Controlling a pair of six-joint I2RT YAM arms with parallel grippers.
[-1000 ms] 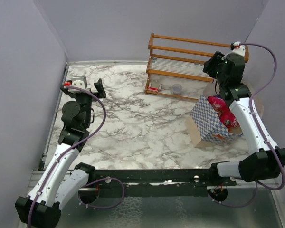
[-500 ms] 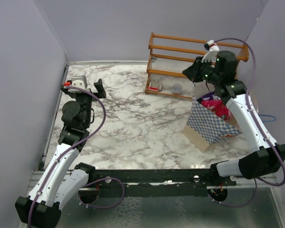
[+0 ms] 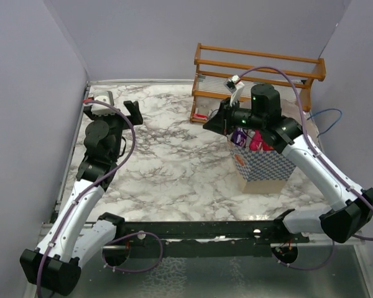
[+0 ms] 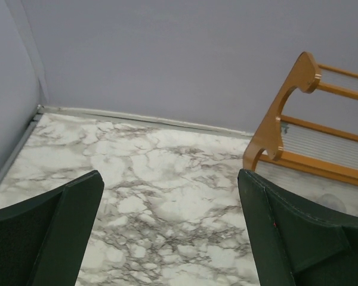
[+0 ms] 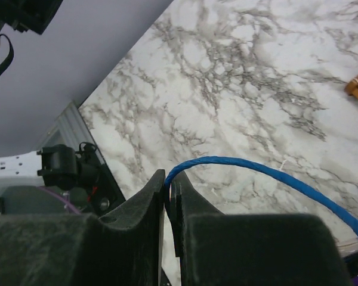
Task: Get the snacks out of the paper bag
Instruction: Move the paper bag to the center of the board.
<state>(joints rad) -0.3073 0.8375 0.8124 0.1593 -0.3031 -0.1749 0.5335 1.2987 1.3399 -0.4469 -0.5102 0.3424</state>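
The blue-and-white checkered paper bag (image 3: 267,164) stands right of the table's middle, open at the top. Inside it a purple packet (image 3: 239,137) and a pink-red packet (image 3: 256,143) show at the mouth. My right gripper (image 3: 219,121) is just left of the bag's mouth and is shut on one blue cord handle (image 5: 268,171), which arcs out from between its jaws (image 5: 168,182). The bag's other blue handle (image 3: 326,118) loops out to the right. My left gripper (image 3: 132,112) is open and empty at the far left, above bare marble (image 4: 167,196).
A wooden rack (image 3: 255,81) with a ribbed clear panel stands at the back right against the wall; it also shows in the left wrist view (image 4: 304,125). A small red item (image 3: 202,116) and a clear round piece (image 3: 230,115) lie at its foot. Grey walls close the table in.
My right gripper has swung left from the back right corner, pulling the handle. The bag slid left with it and now stands more upright. The left arm moved only slightly.
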